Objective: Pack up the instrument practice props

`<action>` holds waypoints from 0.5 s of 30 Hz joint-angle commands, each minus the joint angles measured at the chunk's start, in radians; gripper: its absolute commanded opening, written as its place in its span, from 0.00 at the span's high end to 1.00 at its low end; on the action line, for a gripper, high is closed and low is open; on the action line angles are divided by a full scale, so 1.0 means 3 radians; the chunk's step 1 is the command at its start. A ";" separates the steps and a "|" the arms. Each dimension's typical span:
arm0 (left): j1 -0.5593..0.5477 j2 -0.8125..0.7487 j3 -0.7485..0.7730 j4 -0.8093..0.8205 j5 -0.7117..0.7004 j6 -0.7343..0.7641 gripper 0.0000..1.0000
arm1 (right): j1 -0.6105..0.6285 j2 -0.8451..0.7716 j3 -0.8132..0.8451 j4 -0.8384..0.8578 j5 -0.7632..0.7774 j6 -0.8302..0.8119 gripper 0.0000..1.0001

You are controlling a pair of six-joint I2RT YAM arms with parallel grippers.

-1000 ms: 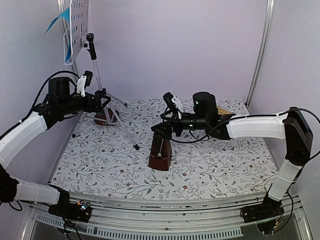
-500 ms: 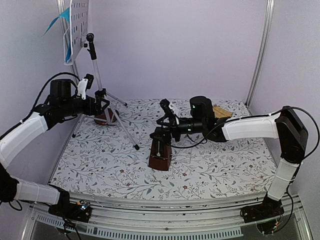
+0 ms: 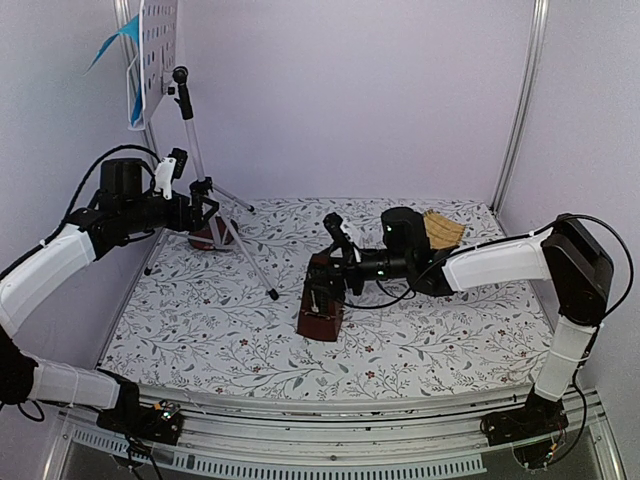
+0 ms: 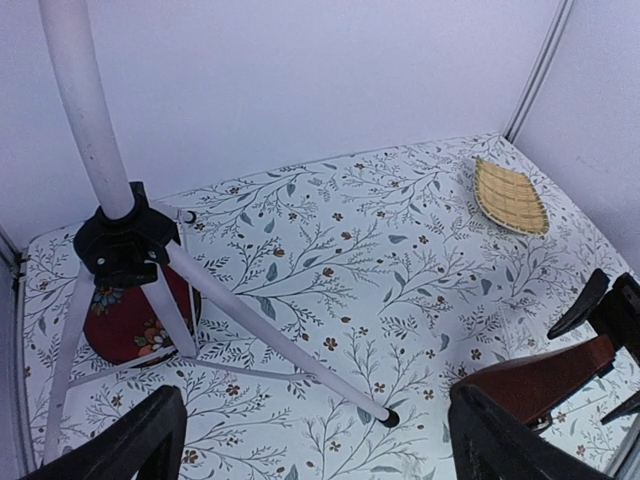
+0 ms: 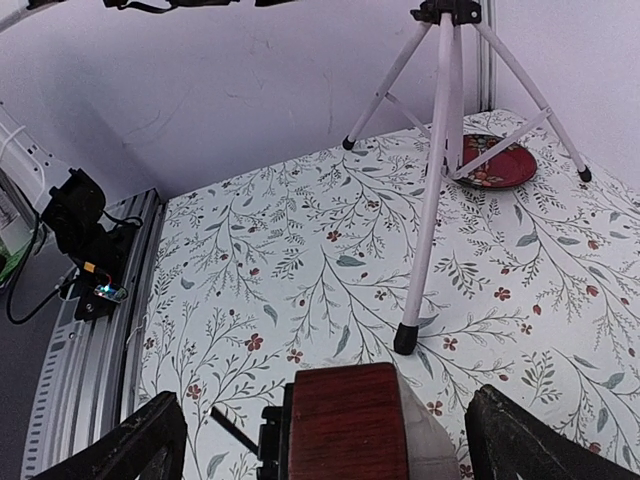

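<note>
Right gripper [image 5: 325,405] spread wide, one finger on either side of the upright metronome [image 3: 321,308] at table centre; left gripper [image 4: 315,405] equally wide, holding nothing, facing the music stand [image 3: 196,150] at ten o'clock; blue sheets [image 3: 113,42] on its desk.

No readable text, brand, number or sign in any view. The metronome [image 3: 322,308] casing is plain wood with no legible marking. The music sheets [image 3: 120,36] up on the stand [image 3: 160,45] are too small to read.
</note>
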 commanded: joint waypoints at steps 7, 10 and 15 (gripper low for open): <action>0.0028 0.0003 -0.0038 -0.0027 0.0084 0.0035 0.06 | 0.0010 0.0089 -0.0166 0.0326 0.0237 0.0061 0.00; 0.0030 0.0006 -0.0039 -0.0027 0.0086 0.0031 0.06 | 0.0011 0.0089 -0.0237 0.0385 0.0333 0.0110 0.00; 0.0027 -0.0001 -0.0039 -0.0031 0.0094 0.0035 0.06 | 0.0007 0.0091 -0.0312 0.0449 0.0436 0.0206 0.01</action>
